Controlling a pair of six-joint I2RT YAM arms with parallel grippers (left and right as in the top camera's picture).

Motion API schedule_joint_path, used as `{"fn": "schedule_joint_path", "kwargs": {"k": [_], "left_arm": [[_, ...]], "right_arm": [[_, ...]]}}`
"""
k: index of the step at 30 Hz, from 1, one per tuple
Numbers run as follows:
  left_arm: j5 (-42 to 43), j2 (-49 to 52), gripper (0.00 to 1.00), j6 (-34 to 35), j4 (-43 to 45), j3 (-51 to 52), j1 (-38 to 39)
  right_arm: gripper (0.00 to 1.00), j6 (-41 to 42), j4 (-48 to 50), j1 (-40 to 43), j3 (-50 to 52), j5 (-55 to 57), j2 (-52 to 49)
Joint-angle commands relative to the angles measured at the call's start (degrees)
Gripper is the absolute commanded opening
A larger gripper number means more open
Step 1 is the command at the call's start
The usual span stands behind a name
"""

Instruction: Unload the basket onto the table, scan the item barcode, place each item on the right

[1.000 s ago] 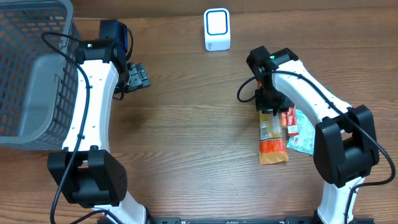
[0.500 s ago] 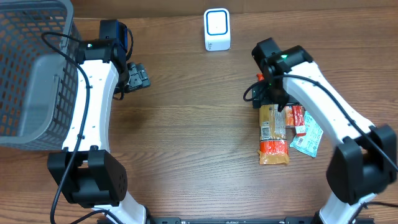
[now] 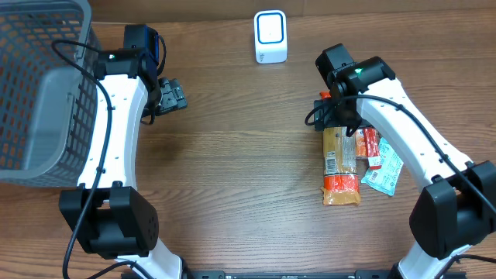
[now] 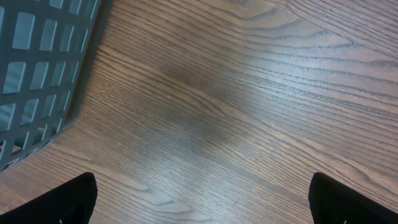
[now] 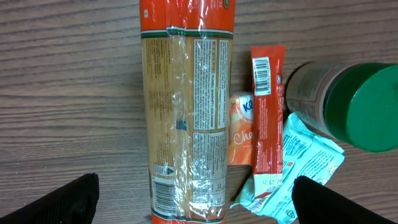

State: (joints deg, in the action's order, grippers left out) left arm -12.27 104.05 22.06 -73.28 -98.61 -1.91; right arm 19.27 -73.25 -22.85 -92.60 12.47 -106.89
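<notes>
Spaghetti packet (image 3: 339,167) lies flat on the table (image 3: 232,186) by the right arm, barcode end up, with nothing gripping it.

Largest first: a grey mesh basket (image 3: 31,77) fills the far left corner, and the left gripper (image 3: 172,94) hangs just beside it over bare wood, fingers spread wide. The right gripper (image 5: 200,200) hovers above the spaghetti packet, jaws wide apart and clear of it. Against the packet's right side lie a jar with a green lid (image 5: 354,106), a teal packet (image 5: 305,168), a red bar (image 5: 266,118) showing a barcode, and a small orange packet (image 5: 239,134). A white scanner (image 3: 270,36) stands at the far edge, well apart from them.
</notes>
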Motion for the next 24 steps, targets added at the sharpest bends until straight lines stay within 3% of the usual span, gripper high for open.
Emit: {"fn": "schedule_joint_path", "kwargs": {"k": [1, 18, 24], "left_arm": [[-0.52, -0.07, 1.0, -0.85, 0.07, 0.04, 0.07], [-0.52, -0.07, 1.0, -0.85, 0.07, 0.04, 0.07], [-0.52, -0.07, 1.0, -0.85, 0.07, 0.04, 0.07]], "right_arm": [[1.0, 0.26, 0.22, 0.11, -0.09, 0.79, 0.48], [1.0, 0.26, 2.4, -0.83, 0.02, 0.76, 0.55], [1.0, 0.26, 2.73, -0.85, 0.02, 0.79, 5.01]]}}
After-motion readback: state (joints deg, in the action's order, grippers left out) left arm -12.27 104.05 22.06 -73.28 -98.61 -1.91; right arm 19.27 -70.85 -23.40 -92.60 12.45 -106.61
